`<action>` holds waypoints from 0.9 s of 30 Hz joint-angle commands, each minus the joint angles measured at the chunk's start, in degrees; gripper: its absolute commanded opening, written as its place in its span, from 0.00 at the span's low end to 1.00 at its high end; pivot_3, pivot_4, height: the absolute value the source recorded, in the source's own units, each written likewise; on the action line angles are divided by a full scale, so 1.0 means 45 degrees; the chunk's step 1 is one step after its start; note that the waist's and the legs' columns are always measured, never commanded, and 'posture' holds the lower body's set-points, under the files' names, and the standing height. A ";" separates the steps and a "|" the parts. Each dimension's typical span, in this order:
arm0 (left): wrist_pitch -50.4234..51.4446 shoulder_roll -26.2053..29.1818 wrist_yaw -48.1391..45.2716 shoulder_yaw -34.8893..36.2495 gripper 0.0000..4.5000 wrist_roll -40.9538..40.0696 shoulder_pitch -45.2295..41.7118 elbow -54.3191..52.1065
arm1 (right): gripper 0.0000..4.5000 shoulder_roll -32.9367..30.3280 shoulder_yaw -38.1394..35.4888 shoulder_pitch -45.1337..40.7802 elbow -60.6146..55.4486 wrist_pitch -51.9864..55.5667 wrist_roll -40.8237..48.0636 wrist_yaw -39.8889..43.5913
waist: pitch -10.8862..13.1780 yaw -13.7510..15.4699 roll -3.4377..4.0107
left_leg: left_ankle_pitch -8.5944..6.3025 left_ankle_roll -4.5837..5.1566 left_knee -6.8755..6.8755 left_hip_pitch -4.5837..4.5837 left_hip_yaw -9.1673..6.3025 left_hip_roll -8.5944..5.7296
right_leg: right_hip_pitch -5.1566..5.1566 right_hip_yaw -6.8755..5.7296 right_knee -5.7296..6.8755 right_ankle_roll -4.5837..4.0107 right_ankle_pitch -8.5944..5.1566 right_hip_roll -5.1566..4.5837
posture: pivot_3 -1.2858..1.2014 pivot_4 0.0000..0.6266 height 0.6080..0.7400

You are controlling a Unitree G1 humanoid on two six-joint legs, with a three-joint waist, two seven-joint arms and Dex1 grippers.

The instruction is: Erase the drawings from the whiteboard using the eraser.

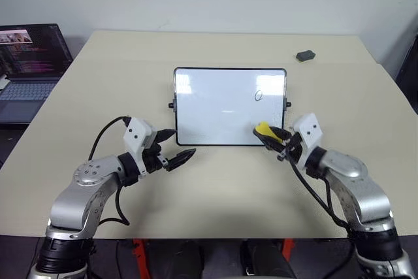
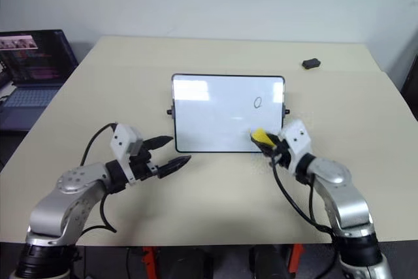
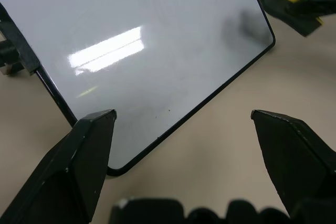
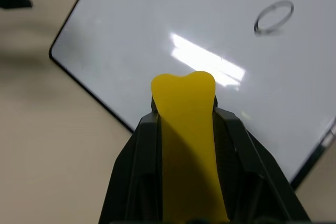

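you're looking at a wide beige table (image 1: 215,181) with the whiteboard (image 1: 222,112) standing near its middle, long side across, black frame and small side knobs showing. one small oval loop (image 1: 258,95) shows on the board's right part. beyond the whiteboard, toward the table's far right corner and well apart from it, sits a small dark grey lump (image 1: 305,55). off the whiteboard's left, past the table's edge, you can see an open laptop (image 1: 29,70).
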 commanded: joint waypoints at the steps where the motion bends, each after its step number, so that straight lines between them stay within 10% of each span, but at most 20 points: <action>1: -0.0025 0.0033 -0.0027 0.0156 1.00 -0.0232 -0.0286 -0.0427 | 0.22 -0.0030 -0.0532 0.0657 -0.0993 -0.0460 0.0344 -0.0219 | 0.0000 -0.0022 0.0000 | 0.0000 0.0000 0.0000 0.0001 0.0003 0.0000 | 0.0000 0.0003 0.0001 0.0000 0.0000 0.0000 | 0.52 0.24 1.00; 17: -0.0476 -0.0175 -0.1035 -0.1298 1.00 0.0149 -0.2595 0.0509 | 0.22 0.0284 -0.0505 0.0969 -0.1354 -0.1366 -0.0266 -0.1808 | 0.0000 -0.0008 -0.0001 | 0.0003 -0.0003 0.0007 0.0005 0.0006 -0.0005 | 0.0006 0.0007 0.0005 0.0002 -0.0001 0.0010 | 0.52 0.24 1.00; 27: -0.1547 -0.1038 -0.1035 -0.2054 1.00 0.1059 -0.3927 0.1908 | 0.22 0.0886 -0.0116 -0.2477 0.1848 -0.2644 -0.1800 -0.3328 | 0.0001 -0.0022 -0.0002 | 0.0004 -0.0003 0.0015 0.0009 0.0012 -0.0006 | 0.0004 0.0010 0.0014 0.0003 0.0002 0.0013 | 0.52 0.24 1.00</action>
